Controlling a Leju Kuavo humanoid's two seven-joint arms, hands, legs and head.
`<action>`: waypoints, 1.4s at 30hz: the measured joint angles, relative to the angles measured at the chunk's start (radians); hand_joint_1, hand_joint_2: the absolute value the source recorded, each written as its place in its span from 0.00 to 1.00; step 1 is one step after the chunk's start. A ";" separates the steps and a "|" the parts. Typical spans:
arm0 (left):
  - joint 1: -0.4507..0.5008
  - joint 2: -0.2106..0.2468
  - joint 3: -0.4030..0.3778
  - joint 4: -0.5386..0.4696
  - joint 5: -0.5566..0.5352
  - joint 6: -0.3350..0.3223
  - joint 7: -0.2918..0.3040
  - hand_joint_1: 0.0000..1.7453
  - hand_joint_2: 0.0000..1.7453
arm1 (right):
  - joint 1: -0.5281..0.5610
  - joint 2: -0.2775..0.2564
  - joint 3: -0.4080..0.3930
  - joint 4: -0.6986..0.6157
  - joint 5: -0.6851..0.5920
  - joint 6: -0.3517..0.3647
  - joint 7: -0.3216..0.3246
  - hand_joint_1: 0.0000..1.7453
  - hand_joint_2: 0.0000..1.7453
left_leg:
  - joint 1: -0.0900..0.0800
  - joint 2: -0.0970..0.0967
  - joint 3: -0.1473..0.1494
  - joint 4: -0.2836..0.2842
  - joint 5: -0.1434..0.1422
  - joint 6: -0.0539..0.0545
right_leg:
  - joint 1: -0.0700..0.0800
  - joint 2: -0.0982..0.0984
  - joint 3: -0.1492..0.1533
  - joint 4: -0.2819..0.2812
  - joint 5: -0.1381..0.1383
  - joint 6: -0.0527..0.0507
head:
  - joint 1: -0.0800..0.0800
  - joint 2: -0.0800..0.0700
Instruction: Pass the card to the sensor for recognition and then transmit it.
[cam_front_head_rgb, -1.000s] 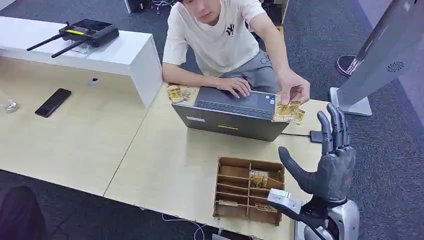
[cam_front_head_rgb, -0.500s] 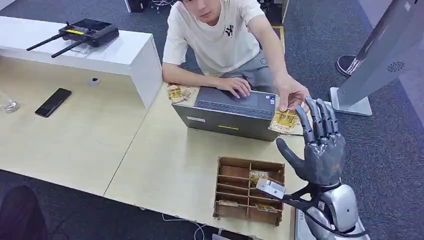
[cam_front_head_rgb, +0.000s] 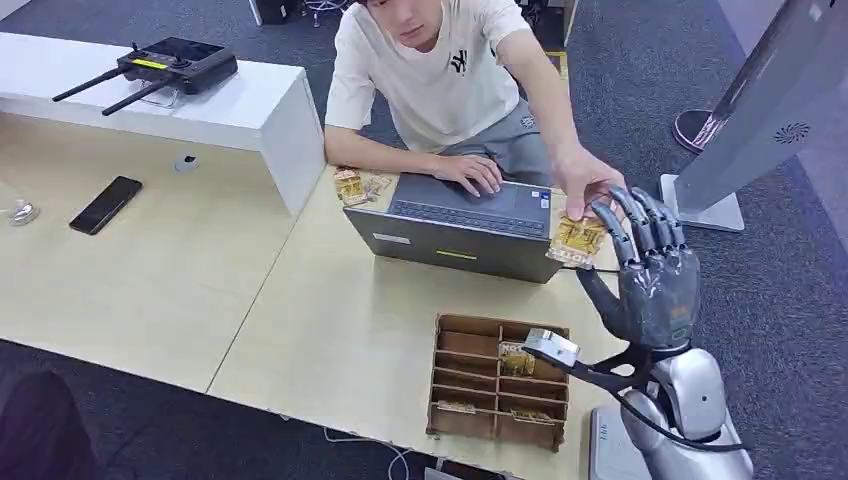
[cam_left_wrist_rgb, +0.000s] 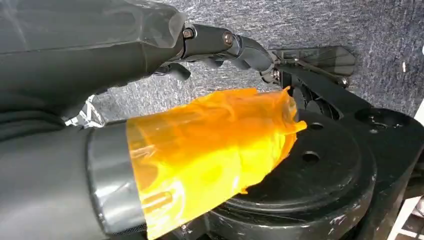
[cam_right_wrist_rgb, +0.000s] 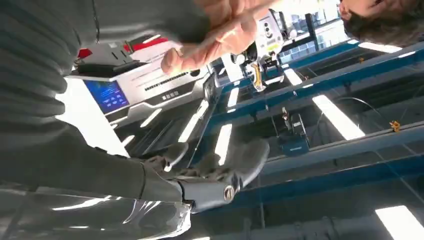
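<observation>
The right hand (cam_front_head_rgb: 655, 275) is raised with fingers apart, grasping nothing yet, just beside the card (cam_front_head_rgb: 578, 238) a person's hand (cam_front_head_rgb: 585, 190) holds out above the counter (cam_front_head_rgb: 330, 330). It looks thin, light and stiff (probably slippery): pinch its free edge.

The head view looks forward and down from high over the bench (cam_front_head_rgb: 330, 330), taking in its near edge. The right wrist view sits close behind the right hand (cam_right_wrist_rgb: 200, 175), tilted upward; both share the person's hand (cam_front_head_rgb: 585, 185).
</observation>
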 joint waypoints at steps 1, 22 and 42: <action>0.000 0.000 0.000 0.000 -0.003 0.001 -0.001 0.00 0.00 | -0.001 0.000 0.000 0.003 0.000 0.000 0.000 0.92 1.00 | 0.000 0.000 0.000 0.000 0.000 0.000 | 0.000 0.000 0.000 0.000 0.000 0.000 | 0.000 0.000; 0.005 0.001 0.000 0.000 -0.071 0.016 -0.030 0.00 0.00 | 0.000 0.000 -0.010 0.028 -0.013 0.000 0.003 0.98 1.00 | 0.000 0.000 0.000 0.000 0.000 0.000 | 0.000 0.000 0.000 0.000 0.000 0.000 | 0.000 0.000; 0.008 -0.008 0.080 0.000 -0.161 0.037 -0.047 0.00 0.00 | 0.046 -0.008 0.007 -0.066 -0.251 0.068 0.087 1.00 1.00 | 0.000 0.000 0.000 0.000 0.000 0.000 | 0.000 0.000 0.000 0.000 0.000 0.000 | 0.000 0.000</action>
